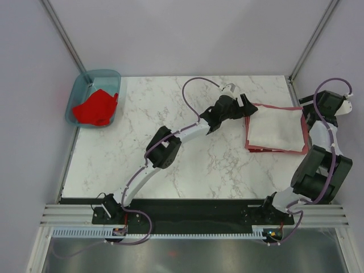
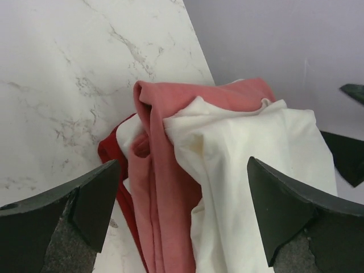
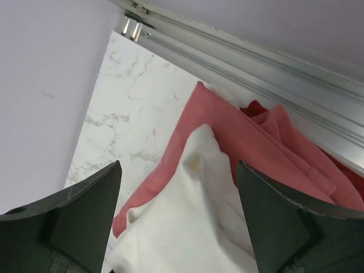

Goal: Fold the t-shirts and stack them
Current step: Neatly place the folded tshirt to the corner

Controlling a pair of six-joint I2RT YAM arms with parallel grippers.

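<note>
- Left tool [image 1: 248, 109] [image 2: 181, 170]: jaws wide open, gripping nothing. In its wrist view both dark fingers [image 2: 85, 205] stand apart on either side of the cloth pile.
- Left arm [image 1: 170, 145]: stretched on a diagonal from its base, elbow raised over mid worktop, wrist ending at the pile's edge.
- Right tool [image 1: 310, 116] [image 3: 179, 165]: jaws likewise spread, empty. The pile's corner lies between and beyond its fingers [image 3: 74, 210]; I cannot tell whether they touch the cloth.
- Right arm [image 1: 321, 165]: folded up tight, elbow low, forearm rising, wrist bent back toward the pile.
- White t-shirt [image 1: 276, 129] [image 2: 244, 153]: between the two tools, on top of the pile. Folded to a rough rectangle, plain side up, no print showing. Its corner nearest the left tool is rumpled and slightly lifted.
- Brick-red t-shirt [image 1: 273, 106] [image 2: 165, 187] [image 3: 199, 125]: directly under the white one, showing as a border around it; the corner by the left tool is bunched into a ridge.
- A deeper red layer [image 2: 111, 153] peeks out lowest in the pile; cannot tell whether it is a separate garment.
- Worktop [image 1: 216, 165]: white marble pattern, pile resting on it just beside the right tool.
- Bright red t-shirt [image 1: 96, 108]: crumpled, unfolded, well apart from both tools, beyond the left tool's far side.
- Teal tub [image 1: 85, 82]: holds that bright red shirt, off the worktop's corner.
</note>
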